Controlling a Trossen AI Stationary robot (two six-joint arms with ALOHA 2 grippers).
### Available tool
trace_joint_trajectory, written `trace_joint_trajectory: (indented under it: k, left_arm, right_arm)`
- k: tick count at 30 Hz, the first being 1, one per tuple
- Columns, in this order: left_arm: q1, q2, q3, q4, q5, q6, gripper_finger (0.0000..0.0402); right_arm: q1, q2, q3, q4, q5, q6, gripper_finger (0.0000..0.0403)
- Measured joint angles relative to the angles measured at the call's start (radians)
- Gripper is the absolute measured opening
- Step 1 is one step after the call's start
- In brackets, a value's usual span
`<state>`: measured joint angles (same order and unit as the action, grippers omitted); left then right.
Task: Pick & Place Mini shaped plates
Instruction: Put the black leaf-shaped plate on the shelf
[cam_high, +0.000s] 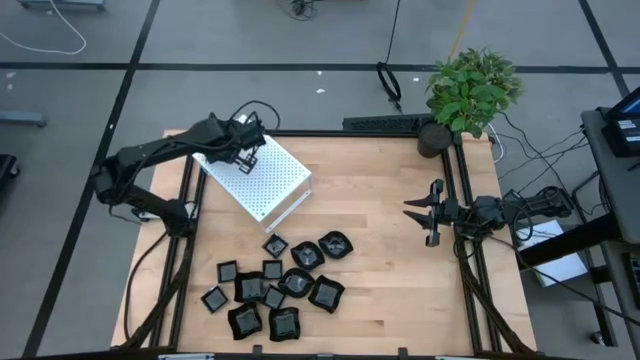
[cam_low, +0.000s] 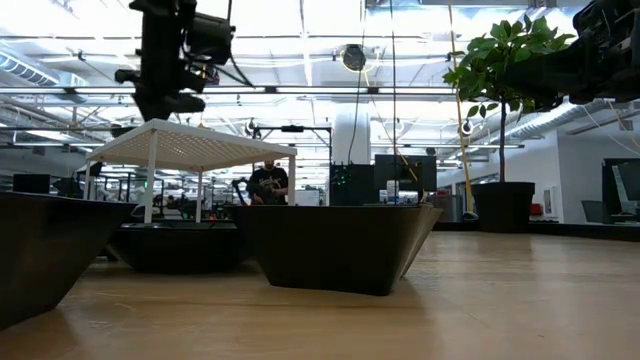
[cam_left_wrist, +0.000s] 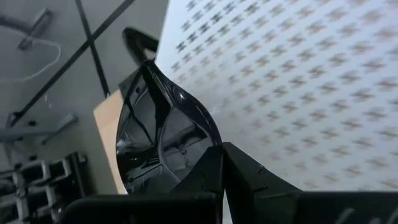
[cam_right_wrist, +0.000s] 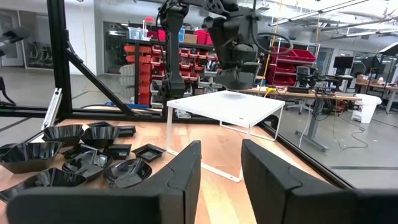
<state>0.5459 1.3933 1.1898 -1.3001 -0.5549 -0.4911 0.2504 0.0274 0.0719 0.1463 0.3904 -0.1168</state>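
Left pincer (cam_high: 243, 152) is clamped on one mini shaped plate (cam_left_wrist: 163, 134), hovering over the white perforated box (cam_high: 258, 178). Grip looks edge-only, so it could slip off and slide down. Right pincer (cam_high: 428, 213) waits half-open; the other plates (cam_high: 280, 288) sit on the surface (cam_high: 380, 270).
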Motion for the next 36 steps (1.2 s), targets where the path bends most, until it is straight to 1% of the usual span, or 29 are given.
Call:
trace_joint_trajectory:
  k: [12,19,31,36]
  left_arm:
    - [0.017,0.001,-0.073,0.072,0.009,0.000,0.0007]
    - [0.017,0.000,-0.090,0.101,0.041,0.016,0.0004]
    - [0.016,0.000,-0.091,0.101,0.065,-0.010,0.0070]
    - [-0.015,-0.001,-0.082,0.097,0.068,-0.011,0.0104]
  right_arm:
    - [0.000,0.000,0.000,0.000,0.000,0.000,0.0102]
    - [0.000,0.000,0.000,0.000,0.000,0.000,0.0102]
    - [0.000,0.000,0.000,0.000,0.000,0.000,0.0102]
    - [0.000,0.000,0.000,0.000,0.000,0.000,0.0102]
